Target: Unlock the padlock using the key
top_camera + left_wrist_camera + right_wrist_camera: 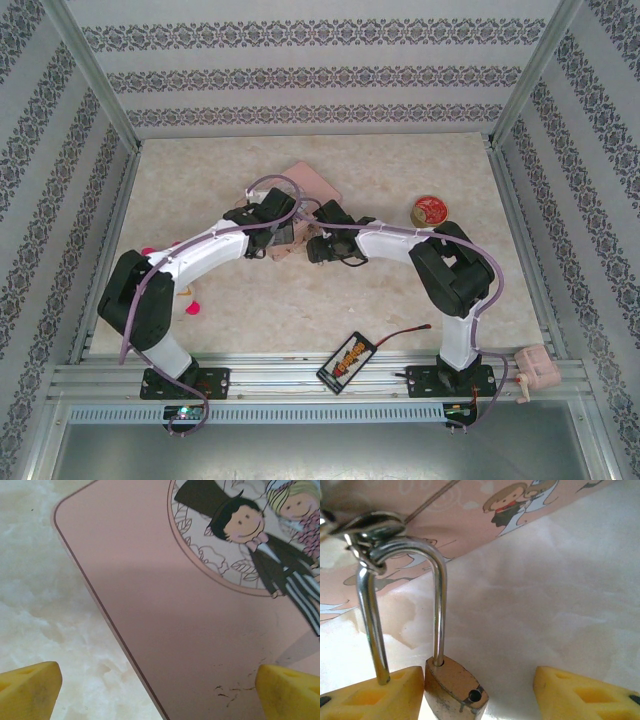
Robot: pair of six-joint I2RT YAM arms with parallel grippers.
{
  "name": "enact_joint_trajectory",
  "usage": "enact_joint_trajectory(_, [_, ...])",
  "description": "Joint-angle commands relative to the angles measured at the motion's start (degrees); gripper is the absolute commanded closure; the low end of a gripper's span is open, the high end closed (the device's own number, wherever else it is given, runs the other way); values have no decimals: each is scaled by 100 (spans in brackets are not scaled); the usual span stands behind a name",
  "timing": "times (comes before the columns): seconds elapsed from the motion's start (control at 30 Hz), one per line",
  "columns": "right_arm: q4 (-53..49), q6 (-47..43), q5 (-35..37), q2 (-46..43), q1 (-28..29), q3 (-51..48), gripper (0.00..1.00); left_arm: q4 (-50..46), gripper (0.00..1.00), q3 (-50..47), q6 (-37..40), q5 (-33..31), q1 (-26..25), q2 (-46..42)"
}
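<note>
The right pincer (480, 692) stands partly open. In the right wrist view its two yellow fingertips (370, 697) sit at the bottom corners of the frame. The padlock (455, 690) lies between them at the lower left. Its brass body is pressed against the left-hand fingertip and sits well apart from the right-hand one, so the jaws do not clamp it. The silvery shackle (440, 605) arches up toward the upper left of the frame. One leg enters the body, and the other runs down to the left-hand fingertip, beside the body. A blurred silvery ring (367, 525) hooks through the top of the shackle; whether it carries the key cannot be told. The pink tin (470, 515) crosses the top of that frame, and pale marbled table (545, 605) lies beneath.

The left pincer (160, 700) gapes wide and holds nothing. Its fingertips (27, 690) sit in the bottom corners of the left wrist view, above one corner of the tin's lid.

In the top view each arm bends at a raised elbow near its own side. Both forearms reach in to the centre of the table, where the wrists almost meet over the tin and at its right edge.
</note>
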Motion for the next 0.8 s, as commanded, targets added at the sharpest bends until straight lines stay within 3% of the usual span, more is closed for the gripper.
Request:
enact_joint_trajectory(0.0, [-170, -37, 221, 47, 18, -119, 41, -454, 1, 137, 138, -76, 69, 148])
enact_joint_trajectory(0.17, [-160, -54, 166, -100, -24, -197, 51, -645, 1, 118, 77, -245, 69, 242])
enact_joint_trajectory(0.37, [-119, -85, -65, -287, -49, -267, 76, -766, 1, 83, 24, -399, 75, 150])
enact_joint_trajectory(0.57, [18, -75, -455, -469, -125, -391, 88, -702, 1, -40, -58, -351, 69, -226])
enact_joint_trajectory(0.77, [61, -22, -688, -535, -192, -466, 94, -358, 1, -305, -290, -29, 69, -736])
